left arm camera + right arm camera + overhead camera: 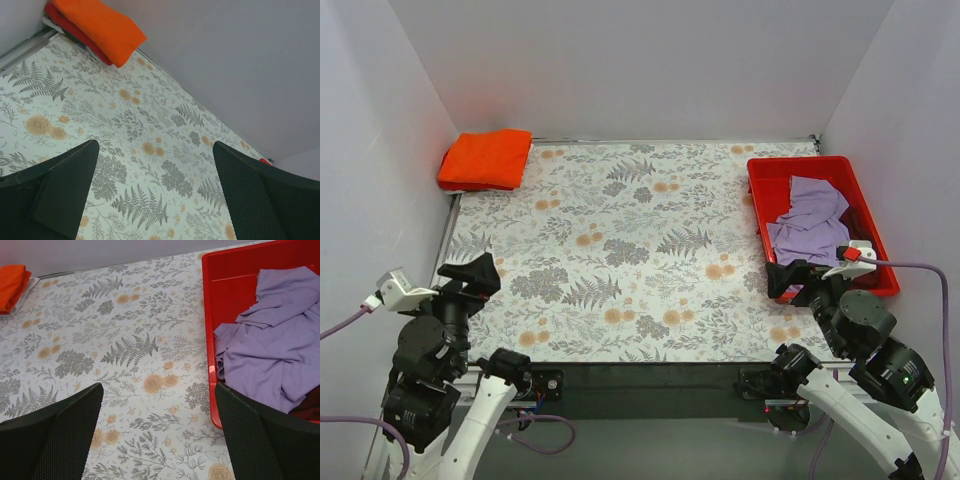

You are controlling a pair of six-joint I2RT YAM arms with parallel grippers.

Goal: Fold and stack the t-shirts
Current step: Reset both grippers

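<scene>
A folded bright orange t-shirt [486,158] lies at the far left corner of the table, on top of a folded deeper red t-shirt [75,31]. The orange t-shirt also shows in the left wrist view [102,26] and the right wrist view [12,284]. A crumpled pale lavender t-shirt [810,222] lies in the red bin [772,178]; it also shows in the right wrist view [272,347]. A bit of dark maroon cloth [310,405] peeks from under it. My left gripper [478,272] is open and empty at the near left. My right gripper [792,278] is open and empty at the bin's near left corner.
The red plastic bin [220,300] stands at the right side of the floral-patterned table [630,250]. White walls enclose the table on the left, back and right. The arm bases sit at the near edge.
</scene>
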